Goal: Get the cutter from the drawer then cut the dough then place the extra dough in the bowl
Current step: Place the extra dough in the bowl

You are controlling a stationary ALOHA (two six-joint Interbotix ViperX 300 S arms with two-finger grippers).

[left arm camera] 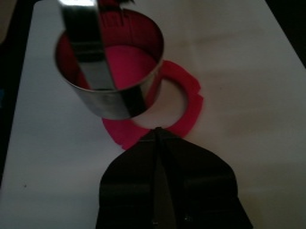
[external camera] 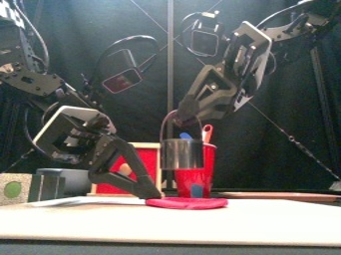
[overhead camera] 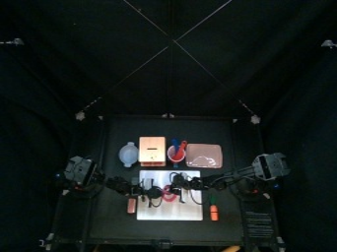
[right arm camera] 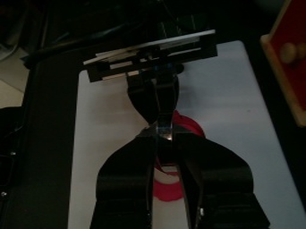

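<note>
Dough [external camera: 186,203] lies near the middle of the cutting board [overhead camera: 168,213] as a flat, smooth pink ring on a plain white matte slab.

The cutter [left arm camera: 107,89] hangs above the dough. It is a round band of polished metal, open at the top. Pink shows inside it, and a crescent of dough lies outside its wall.

The left gripper [left arm camera: 157,134] comes in over the board's left side. Its jaws are pressed together with no gap, and the tip is down on the dough's outer rim, just beside the cutter. Its dark body covers the nearest part of the dough in the left wrist view.

The right gripper [right arm camera: 167,134] comes down over the board's middle, above the cutter. Its jaws are drawn to a point on a thin shiny piece at the cutter's top — apparently the wire handle. They hide most of the cutter in the right wrist view.

Past the board's far edge stands a row of four things, left to right:
- a rounded blue-grey bowl [overhead camera: 128,154]
- a pale wooden box [overhead camera: 154,148]
- a red cup [overhead camera: 175,152]
- a flat pink tray [overhead camera: 206,155]

From the front, the cup stands in line behind the cutter.
</note>
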